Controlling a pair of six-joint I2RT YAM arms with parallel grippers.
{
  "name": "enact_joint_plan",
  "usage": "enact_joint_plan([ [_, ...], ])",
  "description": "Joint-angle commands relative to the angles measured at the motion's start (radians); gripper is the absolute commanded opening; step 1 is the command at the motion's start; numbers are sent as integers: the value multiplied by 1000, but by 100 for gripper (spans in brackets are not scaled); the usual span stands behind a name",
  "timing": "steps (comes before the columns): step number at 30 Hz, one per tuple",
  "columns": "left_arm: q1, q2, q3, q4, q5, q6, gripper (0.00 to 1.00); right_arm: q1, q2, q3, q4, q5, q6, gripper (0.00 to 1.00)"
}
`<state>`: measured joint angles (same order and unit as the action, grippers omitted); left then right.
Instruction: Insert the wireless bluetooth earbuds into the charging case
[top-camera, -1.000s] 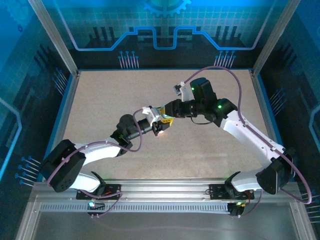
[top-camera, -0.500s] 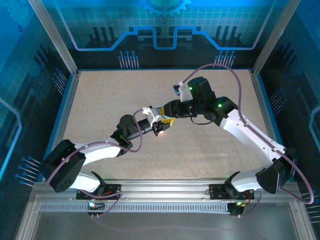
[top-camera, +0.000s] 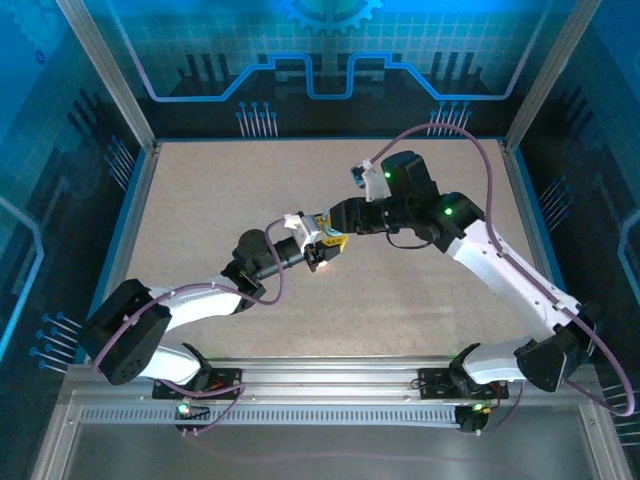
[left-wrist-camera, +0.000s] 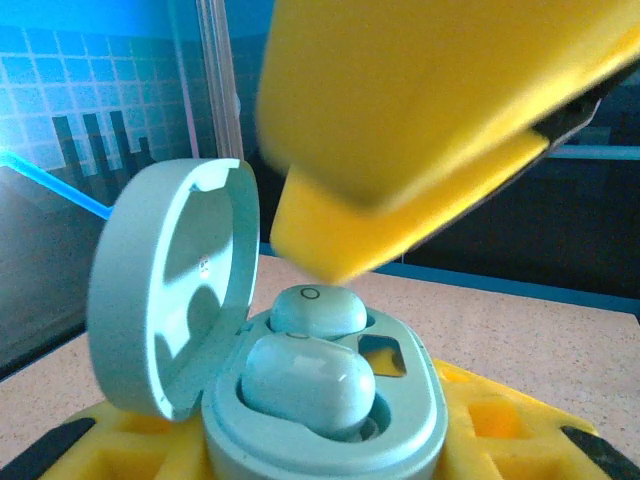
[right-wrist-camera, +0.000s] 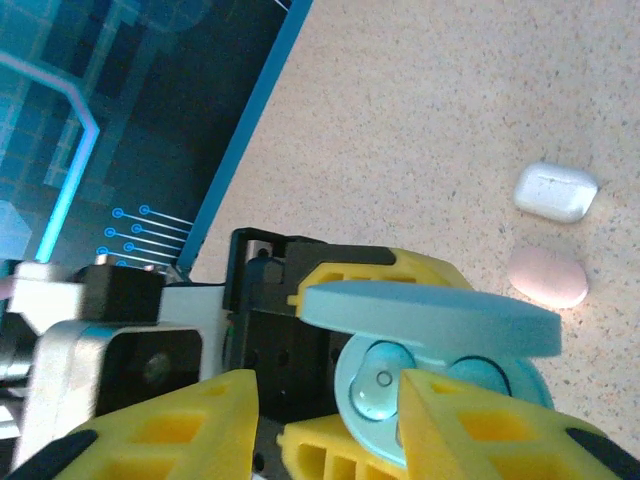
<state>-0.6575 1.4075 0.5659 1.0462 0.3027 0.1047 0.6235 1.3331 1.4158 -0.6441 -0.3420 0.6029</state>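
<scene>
My left gripper (top-camera: 320, 250) is shut on the teal charging case (left-wrist-camera: 400, 430), which sits between its yellow fingers (left-wrist-camera: 500, 415) with the lid (left-wrist-camera: 165, 290) swung open. Two teal wireless bluetooth earbuds lie in the case. The far earbud (left-wrist-camera: 318, 310) sits low in its well, and the near earbud (left-wrist-camera: 308, 385) stands a little proud. My right gripper (right-wrist-camera: 330, 425) hovers just above the case, open, with nothing between its fingers (right-wrist-camera: 170, 430). In the right wrist view both earbuds show under the lid (right-wrist-camera: 430, 318).
On the speckled table beyond the case lie a white case (right-wrist-camera: 556, 191) and a pink case (right-wrist-camera: 547, 277). Blue walls and metal posts (top-camera: 110, 75) ring the table. Both arms meet near the table's middle.
The right arm's wrist and elbow have shifted slightly to the right and back. The left arm and the case it holds have stayed put.
</scene>
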Motion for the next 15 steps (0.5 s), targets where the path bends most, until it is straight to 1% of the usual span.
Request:
enact_joint_plan([
  [1, -9, -1, 22, 62, 5, -3, 29, 2, -65, 29, -3, 37, -42, 42],
  [3, -10, -2, 23, 60, 21, -2, 29, -12, -79, 31, -4, 75, -48, 43],
  [4, -9, -2, 23, 60, 31, -5, 29, -23, -84, 34, -3, 96, -48, 45],
  [7, -10, -8, 26, 55, 67, -10, 29, -59, -69, 57, -20, 149, -52, 46],
  [9, -9, -14, 26, 51, 90, -13, 29, -82, -38, 93, -39, 142, -59, 47],
  [11, -9, -20, 26, 49, 109, -15, 29, -101, 9, 131, -78, 143, -59, 51],
  [15, -9, -37, 29, 37, 117, -18, 29, -123, 115, 222, -167, 74, -88, 55],
])
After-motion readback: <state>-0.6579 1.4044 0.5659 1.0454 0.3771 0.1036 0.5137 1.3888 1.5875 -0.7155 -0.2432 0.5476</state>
